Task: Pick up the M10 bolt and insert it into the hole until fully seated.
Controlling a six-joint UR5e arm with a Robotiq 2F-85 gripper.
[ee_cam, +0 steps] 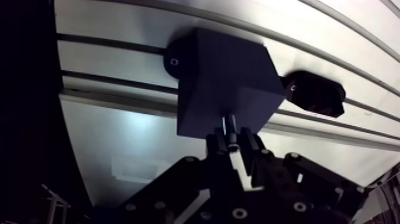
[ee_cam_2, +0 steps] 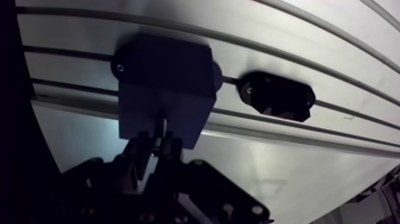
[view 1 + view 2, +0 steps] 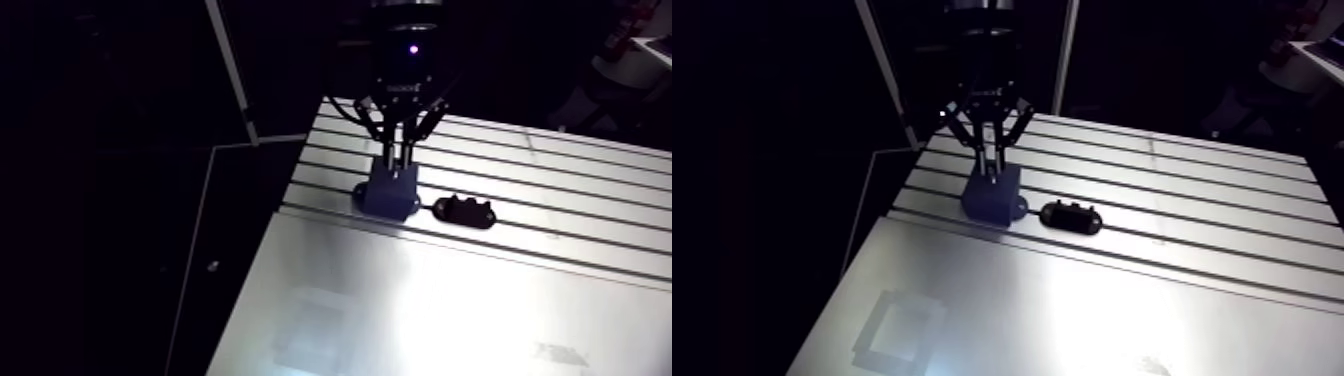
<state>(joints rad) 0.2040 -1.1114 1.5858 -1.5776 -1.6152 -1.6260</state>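
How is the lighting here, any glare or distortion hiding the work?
Arm view: dim surroundings, strong glare on the near part of the slotted aluminium table; the dark blue block shows as a silhouette. Wrist view: table slots bow into curves; the black hand, shut on the small silvery bolt, sits in shadow.

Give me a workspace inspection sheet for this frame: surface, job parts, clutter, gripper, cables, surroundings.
Surface: slotted aluminium table, bare metal, bright glare on the near sheet.
Job's things: dark blue block fixed on the slots; bolt upright at the block's top, hole hidden, seating cannot be told.
Clutter: black oval part beside the block.
Grippers: gripper directly above the block, fingers shut on the bolt.
Cables: nothing seen on the table.
Surroundings: dim, metal frame posts and a white table edge seen.
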